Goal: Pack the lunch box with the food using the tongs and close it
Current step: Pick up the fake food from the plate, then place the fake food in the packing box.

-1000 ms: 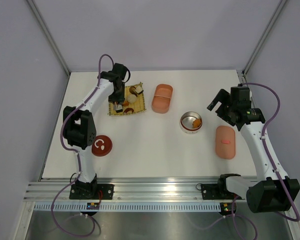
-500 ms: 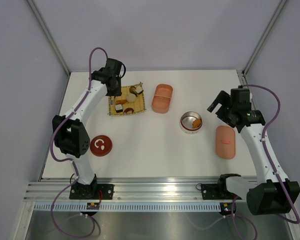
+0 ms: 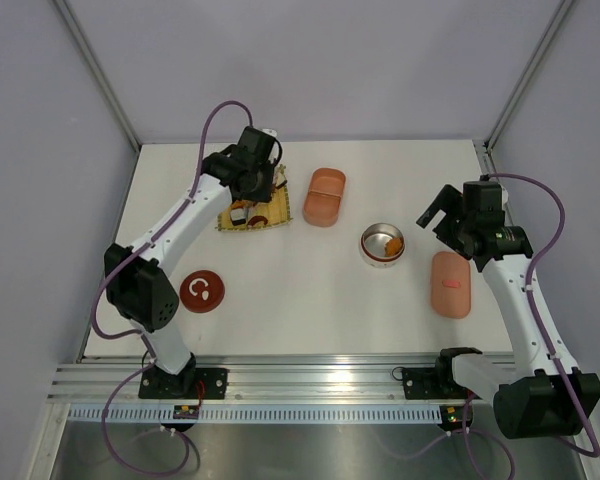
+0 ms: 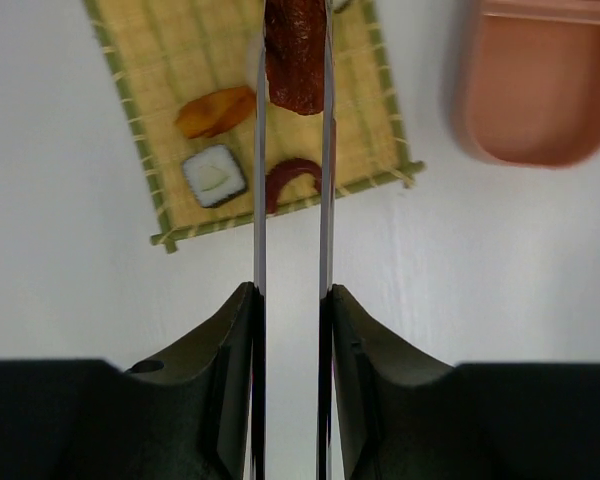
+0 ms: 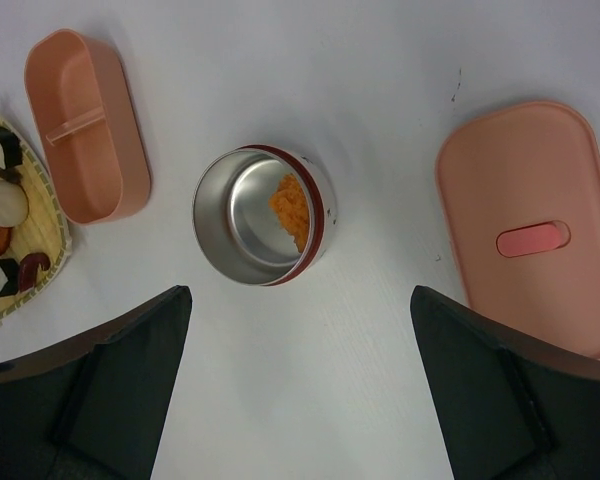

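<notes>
My left gripper (image 4: 292,295) is shut on the tongs (image 4: 260,200), whose two slim arms run forward and pinch a dark reddish-brown piece of food (image 4: 295,60) at their tips, above the yellow mat (image 4: 150,60). On the mat lie an orange piece (image 4: 215,110), a white-and-dark roll (image 4: 214,176) and a curved red-brown piece (image 4: 290,175). In the top view the left gripper (image 3: 252,175) hangs over the mat's (image 3: 223,224) far side. The open pink lunch box (image 3: 325,196) lies just to its right. My right gripper (image 3: 435,212) stands open and empty over bare table.
A metal bowl (image 5: 260,215) holding an orange lump (image 5: 292,205) stands between the lunch box (image 5: 85,125) and the pink lid (image 5: 530,220), which lies flat at the right. A round red lid (image 3: 202,290) lies at the near left.
The left arm has swung right, from the mat's far left corner to over its far right side, tongs still in its grip. The right arm has barely shifted.
</notes>
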Controlling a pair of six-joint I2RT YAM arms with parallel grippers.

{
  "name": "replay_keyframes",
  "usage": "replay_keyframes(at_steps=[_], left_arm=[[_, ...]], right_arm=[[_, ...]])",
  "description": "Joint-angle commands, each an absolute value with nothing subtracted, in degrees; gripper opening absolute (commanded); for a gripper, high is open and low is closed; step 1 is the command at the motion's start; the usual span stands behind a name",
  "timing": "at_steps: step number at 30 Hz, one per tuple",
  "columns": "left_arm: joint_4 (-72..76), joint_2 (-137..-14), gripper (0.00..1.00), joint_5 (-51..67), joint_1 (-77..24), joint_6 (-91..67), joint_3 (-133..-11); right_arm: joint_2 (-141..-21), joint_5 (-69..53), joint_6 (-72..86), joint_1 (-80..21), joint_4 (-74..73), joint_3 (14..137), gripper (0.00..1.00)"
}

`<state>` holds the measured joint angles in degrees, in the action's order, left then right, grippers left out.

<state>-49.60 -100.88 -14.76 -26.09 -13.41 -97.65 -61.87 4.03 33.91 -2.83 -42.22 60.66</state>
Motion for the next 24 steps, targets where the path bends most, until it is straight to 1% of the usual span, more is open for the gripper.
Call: replay_keyframes(at_steps=[1, 7, 11, 17, 24], left_arm=[[-47.1, -95.3, 0.13, -11.7, -30.7, -12.8, -99.6], [-45.6, -95.1, 0.13, -1.5, -37.7, -17.8, -100.5], [-38.2, -95.2, 0.13, 4.8, -41.6, -22.3, -98.0], [-34.5, -98.8, 0.14, 5.7, -45.6, -25.9, -99.2], [-32.2, -104.1, 0.14, 8.3, -48.0, -29.2, -100.2]], right_arm=[[-60.5, 6.1, 34.3, -2.5, -43.1, 60.7, 1.0], [-58.6, 7.6, 34.5, -2.5, -44.3, 61.6, 0.99], [-57.4, 8.3, 34.7, -2.5, -44.9, 61.6, 0.99], [-55.8, 9.2, 34.5, -2.5, -46.4, 61.6, 1.0], [-55.1, 9.7, 34.4, -2.5, -47.4, 61.7, 1.0]])
